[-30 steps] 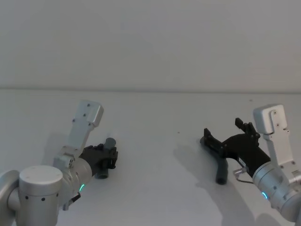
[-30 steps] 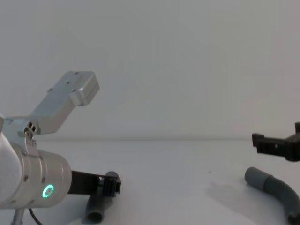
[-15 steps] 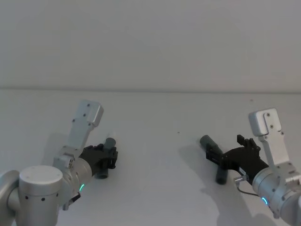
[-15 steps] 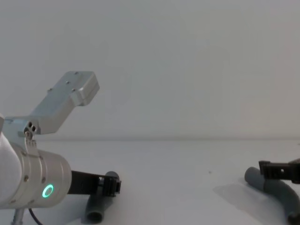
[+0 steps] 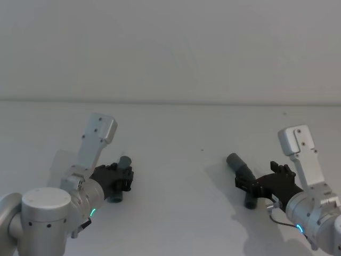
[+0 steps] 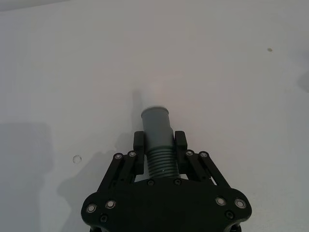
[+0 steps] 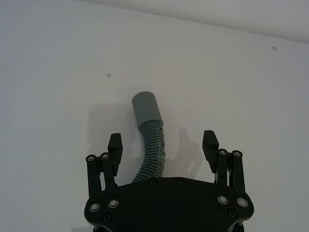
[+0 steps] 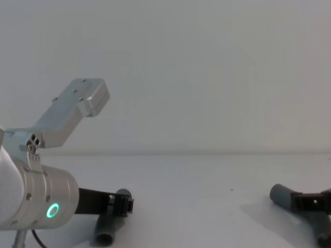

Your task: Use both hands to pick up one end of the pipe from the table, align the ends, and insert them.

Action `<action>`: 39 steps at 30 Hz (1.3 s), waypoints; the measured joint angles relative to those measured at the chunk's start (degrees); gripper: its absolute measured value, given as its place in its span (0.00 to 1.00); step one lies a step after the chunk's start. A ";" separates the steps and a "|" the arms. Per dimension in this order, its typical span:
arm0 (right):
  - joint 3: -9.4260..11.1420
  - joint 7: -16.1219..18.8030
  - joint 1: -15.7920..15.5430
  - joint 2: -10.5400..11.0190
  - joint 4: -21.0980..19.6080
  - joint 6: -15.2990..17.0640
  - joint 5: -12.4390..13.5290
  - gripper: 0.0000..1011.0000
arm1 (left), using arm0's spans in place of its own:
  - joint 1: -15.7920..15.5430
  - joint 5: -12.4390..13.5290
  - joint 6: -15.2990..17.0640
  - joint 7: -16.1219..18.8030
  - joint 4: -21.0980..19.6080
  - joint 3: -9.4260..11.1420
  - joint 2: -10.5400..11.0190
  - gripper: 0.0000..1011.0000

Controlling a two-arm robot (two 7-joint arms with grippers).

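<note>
Two dark grey ribbed pipe pieces lie on the white table (image 5: 176,138). My left gripper (image 6: 160,145) is shut on the left pipe piece (image 6: 155,123), its fingers pressing the ribbed part just behind the smooth cuff. In the head view that gripper (image 5: 122,178) sits low at the left, and the piece (image 5: 125,161) pokes out past it. My right gripper (image 7: 162,144) is open and low over the right pipe piece (image 7: 146,110), one finger on each side of the curved hose with gaps between. The head view places this gripper (image 5: 259,181) just behind the piece's cuff (image 5: 236,161).
A pale wall rises behind the table's far edge (image 5: 170,102). Bare white tabletop lies between the two arms. In the chest view the left wrist (image 8: 36,201) with its green ring light looms at the lower left.
My right gripper has dropped and drawn back toward me, now straddling the right pipe piece close to the table. The left gripper and its piece have not moved.
</note>
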 joint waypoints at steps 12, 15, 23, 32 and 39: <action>-0.92 0.97 1.36 -0.04 0.88 2.41 -0.80 0.99 | 0.00 0.00 0.00 0.00 0.00 0.00 0.00 0.35; -1.12 1.17 1.65 -0.04 1.19 2.95 -1.04 0.99 | 0.00 0.00 0.00 0.00 0.00 0.00 0.00 0.35; -1.35 1.29 2.49 -0.43 2.27 4.13 -1.63 0.99 | 0.00 0.00 0.00 0.00 0.00 0.00 0.00 0.35; -1.39 1.26 3.90 -1.53 3.90 5.19 -2.03 0.99 | 0.00 0.00 0.00 0.00 0.00 0.00 0.00 0.35; -1.13 1.14 4.69 -2.39 4.70 6.29 -2.03 0.98 | 0.00 0.00 0.00 0.00 0.00 0.00 0.00 0.35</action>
